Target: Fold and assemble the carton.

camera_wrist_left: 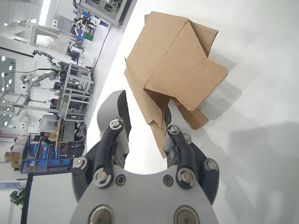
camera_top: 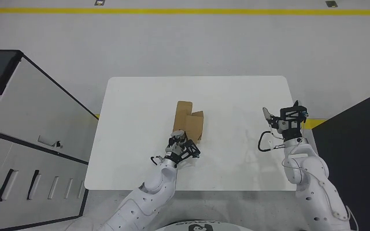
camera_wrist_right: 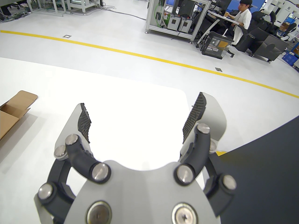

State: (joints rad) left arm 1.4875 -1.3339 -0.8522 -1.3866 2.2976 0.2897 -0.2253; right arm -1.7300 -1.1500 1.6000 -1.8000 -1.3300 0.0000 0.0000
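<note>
Near the middle of the white table (camera_top: 243, 95) lies the carton (camera_top: 189, 120), brown cardboard, partly raised into a box with its end flaps loose and spread. Its open end faces the left gripper (camera_top: 180, 140), which sits at the carton's near end. I cannot see what lies deeper inside the carton.

The left gripper's fingers are parted. One flap edge pokes in between them, and one finger (camera_wrist_left: 167, 117) is half hidden behind that flap. The other finger (camera_wrist_left: 123, 108) stands clear of the cardboard, so it has no grip on anything.

Well apart, by the table's right side, the right gripper (camera_top: 282, 111) is spread wide over bare tabletop. From its wrist view the carton (camera_wrist_right: 9, 117) is cut off at the frame edge.

Beyond the table runs a yellow floor line (camera_top: 185, 10). A grey cabinet (camera_top: 34, 133) stands to the left and a dark panel (camera_top: 347, 138) to the right.
</note>
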